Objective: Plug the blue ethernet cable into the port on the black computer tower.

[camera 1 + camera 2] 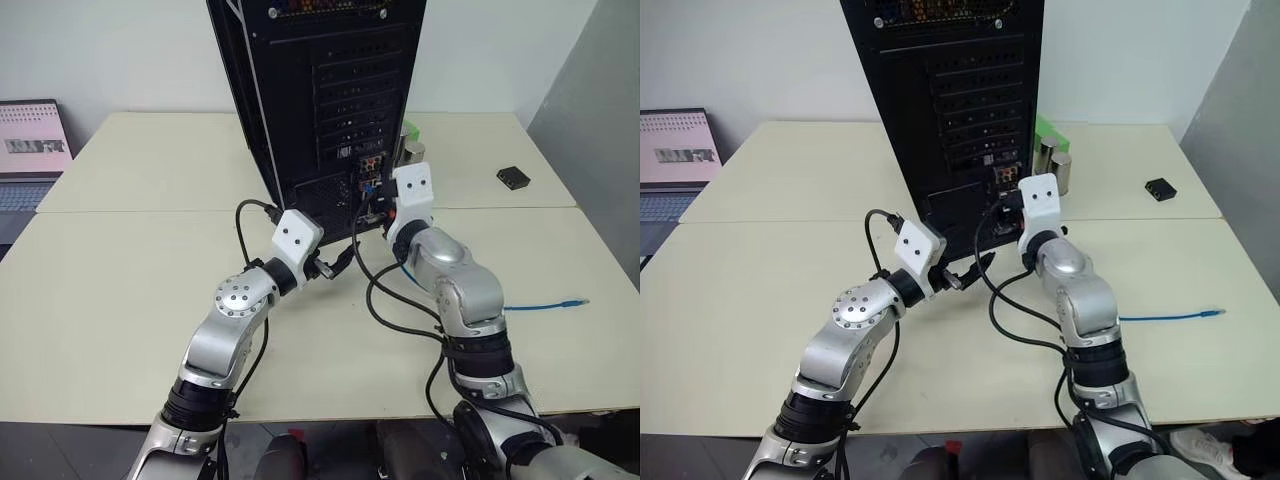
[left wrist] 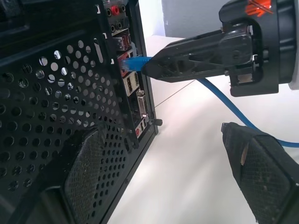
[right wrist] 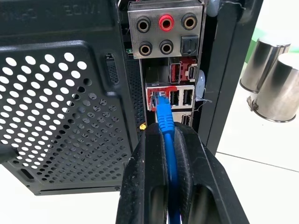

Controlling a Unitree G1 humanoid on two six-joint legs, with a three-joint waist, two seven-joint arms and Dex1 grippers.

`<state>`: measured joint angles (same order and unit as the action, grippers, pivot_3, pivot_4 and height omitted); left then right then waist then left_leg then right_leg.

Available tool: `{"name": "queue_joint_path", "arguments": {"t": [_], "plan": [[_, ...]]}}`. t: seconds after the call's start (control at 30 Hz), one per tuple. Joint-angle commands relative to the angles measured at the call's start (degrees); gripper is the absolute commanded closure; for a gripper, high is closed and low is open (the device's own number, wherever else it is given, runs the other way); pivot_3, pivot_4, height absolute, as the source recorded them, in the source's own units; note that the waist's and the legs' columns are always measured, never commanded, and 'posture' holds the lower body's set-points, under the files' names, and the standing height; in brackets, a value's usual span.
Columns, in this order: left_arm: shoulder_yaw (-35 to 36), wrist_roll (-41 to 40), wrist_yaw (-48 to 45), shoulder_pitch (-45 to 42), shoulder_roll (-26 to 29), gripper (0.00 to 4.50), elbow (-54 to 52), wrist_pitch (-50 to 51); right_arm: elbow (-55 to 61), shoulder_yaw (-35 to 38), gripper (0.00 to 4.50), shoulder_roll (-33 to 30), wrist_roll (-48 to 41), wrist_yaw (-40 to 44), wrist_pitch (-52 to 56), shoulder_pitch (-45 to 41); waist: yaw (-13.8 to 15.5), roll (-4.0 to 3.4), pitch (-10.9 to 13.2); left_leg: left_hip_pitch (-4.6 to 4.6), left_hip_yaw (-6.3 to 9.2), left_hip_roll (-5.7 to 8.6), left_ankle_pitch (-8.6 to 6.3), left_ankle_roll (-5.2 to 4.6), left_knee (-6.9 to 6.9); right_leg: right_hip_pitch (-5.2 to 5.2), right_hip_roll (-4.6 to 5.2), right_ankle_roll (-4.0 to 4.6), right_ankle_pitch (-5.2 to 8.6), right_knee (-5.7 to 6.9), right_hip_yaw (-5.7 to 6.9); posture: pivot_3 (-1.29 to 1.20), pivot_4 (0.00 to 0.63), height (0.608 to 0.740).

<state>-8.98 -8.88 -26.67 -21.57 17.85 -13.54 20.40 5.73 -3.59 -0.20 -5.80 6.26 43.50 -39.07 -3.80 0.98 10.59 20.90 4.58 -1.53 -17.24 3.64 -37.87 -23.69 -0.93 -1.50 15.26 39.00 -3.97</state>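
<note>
Head views: the black computer tower (image 1: 320, 90) stood upright on the pale table (image 1: 130, 290), rear panel facing the robot; the right gripper (image 1: 378, 205) was up against the lower connector strip, its fingers hidden behind the white wrist housing; the left gripper (image 1: 975, 268) hung just beside the tower's lower edge, jaws spread and holding nothing; the blue ethernet cable (image 1: 545, 303) trailed across the table on the right, its free plug end pointing away from the tower; a small black box (image 1: 513, 178) lay well apart on the far right; a laptop (image 1: 30, 150) sat at the left edge; two metal cups (image 1: 1055, 165) stood beside the tower.

Left wrist view: this showed the side profile the head views lacked; the cable's plug ran level, long axis aimed straight at the rear panel, tip at the port (image 2: 125, 66); the right gripper's fingers (image 2: 196, 58) were pinched on the cord just behind the plug; the cord drooped away beneath them.

Right wrist view: the cord lay clamped between the two black fingers (image 3: 145, 186); the plug's tip sat in the red-rimmed port, below the round audio jacks (image 3: 166, 32); whether it was fully seated could not be told.
</note>
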Motion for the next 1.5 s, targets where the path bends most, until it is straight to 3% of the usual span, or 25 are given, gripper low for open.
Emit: {"name": "queue_joint_path", "arguments": {"t": [0.03, 0.4, 0.47, 0.53, 0.7, 0.97, 1.13, 1.27, 1.5], "plan": [[0.57, 0.25, 0.38, -0.33, -0.46, 0.34, -1.99, -1.13, -0.65, -0.14, 4.5, 0.82, -0.36, 0.44, -2.95, -3.93, -0.15, 0.0, 0.0, 0.0, 0.0, 0.0, 0.0, 0.0, 0.0, 0.0, 0.0, 0.0, 0.0, 0.0, 0.0, 0.0, 0.15, 0.74], [0.83, 0.66, 0.66, 0.1, -0.78, 0.34, -2.06, -1.21, -1.79, -1.07, 4.5, -1.55, 0.5, 2.86, -5.07, -3.33, -1.19, 0.0, 0.0, -0.03, -0.01, -0.03, 0.01, 0.0, -0.01, 0.0, -0.03, 0.0, 0.0, 0.04, -0.03, 0.0, 0.15, 0.74], [1.03, 0.71, 0.62, 0.13, -0.61, 0.29, -1.84, -1.3, -0.56, -1.05, 3.83, -3.02, 0.33, 3.88, -4.72, -2.15, -1.19, 0.0, 0.0, -0.02, -0.01, -0.03, 0.0, 0.0, -0.01, 0.0, -0.03, 0.0, 0.0, 0.03, -0.03, 0.0, 0.15, 0.74], [1.24, 0.71, 0.59, 0.17, -0.46, 0.29, -1.89, -1.27, 1.24, -1.07, 3.65, -4.54, -0.07, 5.11, -4.01, -0.87, -1.08, 0.0, 0.0, -0.01, -0.01, -0.03, 0.01, 0.0, 0.0, -0.01, -0.03, 0.0, 0.0, 0.02, -0.02, 0.0, 0.15, 0.74], [1.87, 0.65, 0.04, -0.12, 0.41, 0.29, -1.83, -1.02, 8.89, -0.66, 2.68, -9.79, -1.45, 8.99, -1.15, 3.72, -0.27, 0.0, 0.01, 0.14, 0.04, 0.05, -0.01, 0.0, 0.04, -0.02, 0.07, -0.01, 0.01, -0.1, 0.04, 0.0, 0.15, 0.74], [3.32, -0.25, -0.96, -1.28, 2.05, 0.29, -2.27, 2.73, 21.0, 4.57, 0.87, -24.07, -8.01, 20.87, 2.68, 10.46, 0.71, 0.01, 0.01, 0.14, 0.06, 0.1, 0.0, 0.0, 0.0, -0.02, 0.09, -0.03, 0.02, -0.08, 0.07, 0.0, 0.15, 0.74], [4.28, -0.88, -1.61, -1.99, 3.49, 0.29, -2.94, 4.81, 21.36, 8.58, 0.05, -32.27, -12.48, 29.16, -0.05, 13.33, 0.72, 0.04, 0.03, 0.1, 0.03, 0.09, -0.01, 0.0, 0.0, 0.02, 0.05, -0.04, 0.02, -0.11, 0.05, 0.0, 0.15, 0.74], [4.59, -1.14, -2.64, -1.94, 4.68, 0.29, -3.96, 5.35, 22.01, 10.85, 0.05, -36.54, -18.21, 37.93, -3.76, 15.97, 0.69, 0.08, 0.05, 0.09, 0.03, 0.08, -0.01, -0.01, 0.0, 0.03, 0.04, -0.04, 0.02, -0.12, 0.05, 0.0, 0.15, 0.74], [4.67, -2.33, -4.57, -1.63, 5.66, 0.29, -6.38, 6.77, 19.54, 13.1, 0.05, -37.5, -21.06, 40.35, -8.32, 15.76, 0.82, 0.1, 0.06, 0.05, 0.03, 0.08, -0.01, -0.01, -0.02, 0.09, 0.03, -0.05, 0.03, -0.12, 0.05, 0.0, 0.15, 0.74]]}}
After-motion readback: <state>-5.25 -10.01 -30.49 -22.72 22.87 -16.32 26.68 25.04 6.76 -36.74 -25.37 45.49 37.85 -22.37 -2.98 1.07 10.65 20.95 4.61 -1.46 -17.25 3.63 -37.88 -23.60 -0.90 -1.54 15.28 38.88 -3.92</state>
